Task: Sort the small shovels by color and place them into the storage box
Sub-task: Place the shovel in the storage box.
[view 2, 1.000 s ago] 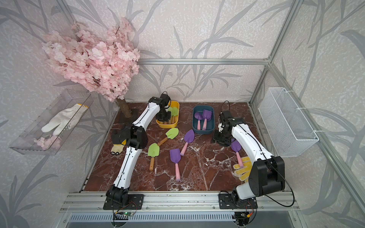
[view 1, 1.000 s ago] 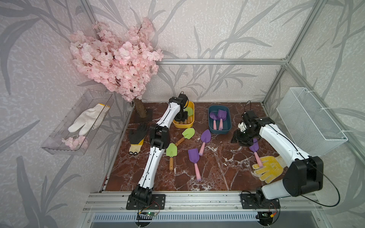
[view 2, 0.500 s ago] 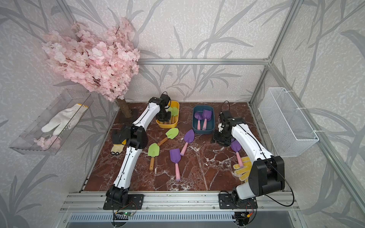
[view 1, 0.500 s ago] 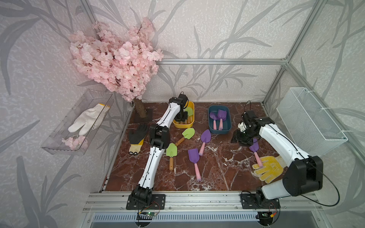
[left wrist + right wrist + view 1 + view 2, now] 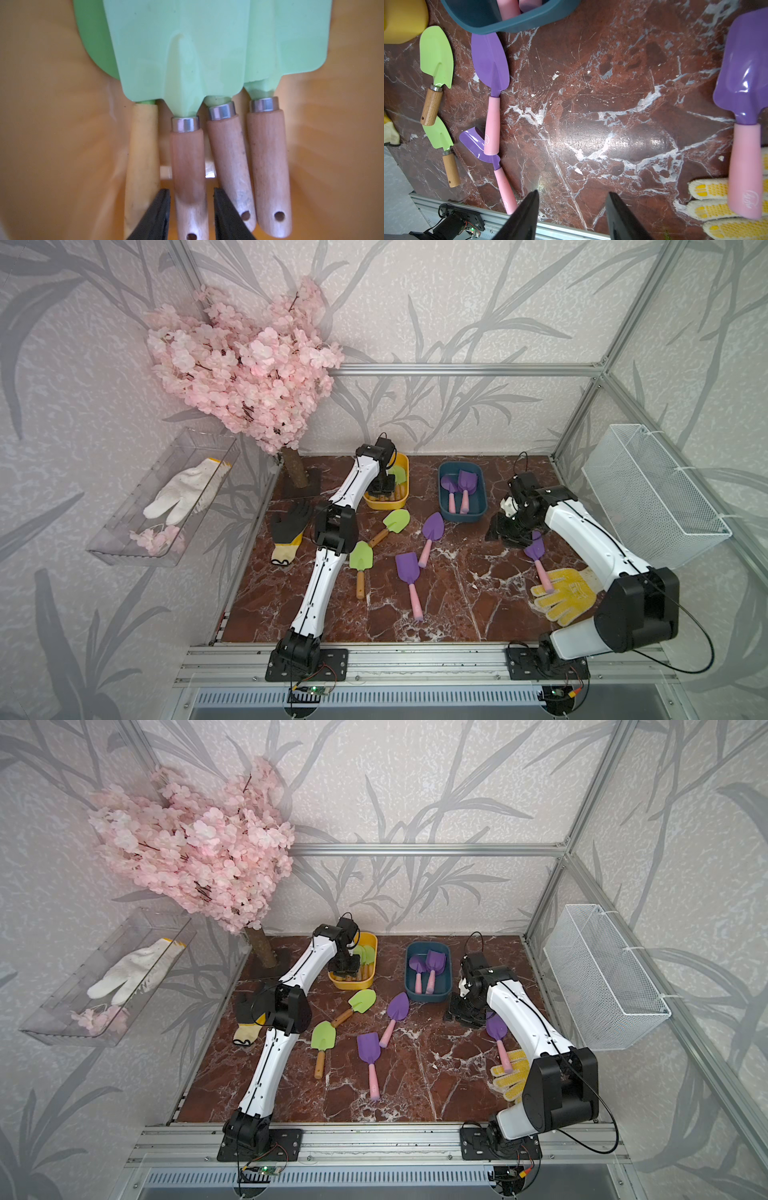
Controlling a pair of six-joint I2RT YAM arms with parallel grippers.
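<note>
We look down on a bench (image 5: 457, 605) of dark red marble pattern with white veins, glossy enough to throw back glare in the right wrist view. An aluminium frame (image 5: 457, 369) rises around it, and the walls are pale grey paper printed with leaf sprays. A pink blossom tree (image 5: 245, 364) stands at the far left corner. A clear shelf (image 5: 124, 547) on the left wall carries a white glove (image 5: 183, 493) and loose petals, and a white wire basket (image 5: 648, 493) hangs on the right wall. A black glove (image 5: 291, 518) lies by the bench's left edge, and a yellow-dotted glove (image 5: 569, 597) lies near the right arm's base.

The shovels are small trowels of two kinds. Some have light-green blades, metal collars and tan wooden handles with a hole at the end; the others have glossy purple blades and pink handles. Four handles show side by side in the yellow box (image 5: 406, 485) at the back, their green blades overlapping. Two purple ones lie in the blue box (image 5: 482, 506) just beside it. Loose on the bench are two green shovels (image 5: 397, 520) (image 5: 360, 558) and three purple shovels (image 5: 432, 529) (image 5: 406, 568) (image 5: 535, 549), the last with its handle across the yellow-dotted glove.

Our left claw (image 5: 191, 189) is down in the yellow box. Its fingers (image 5: 160, 212) flank one wooden handle with a thin gap on each side, so it is slightly parted and grips nothing. Our right claw (image 5: 573, 192) hangs over bare bench near the blue box, jaws apart and empty.
</note>
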